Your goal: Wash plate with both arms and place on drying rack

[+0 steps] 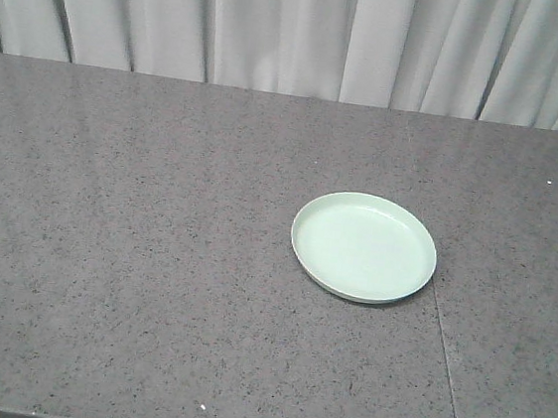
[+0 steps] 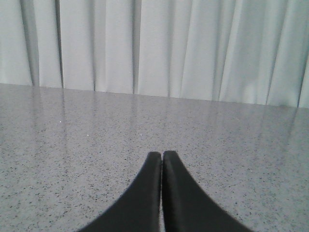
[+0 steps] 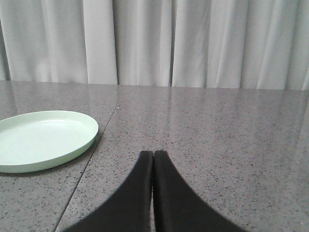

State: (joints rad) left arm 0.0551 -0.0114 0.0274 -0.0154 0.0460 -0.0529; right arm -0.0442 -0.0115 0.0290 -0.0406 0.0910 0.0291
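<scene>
One plate [image 1: 363,247] lies flat on the speckled counter [image 1: 134,254], right of centre in my front view. Left wrist: left gripper [image 2: 161,155] pressed closed, holding nothing. Right wrist: right gripper [image 3: 153,154] likewise closed, empty; plate near, off to its left.

The left gripper [image 2: 161,155] has its two black fingers [image 2: 145,198] pressed together, inner faces meeting along a hairline seam that runs from the tips back (each finger broadens toward its base). The right gripper [image 3: 153,154] stands the same way, its black fingers [image 3: 171,200] closed tip to tip, pointing forward and roughly level.
</scene>
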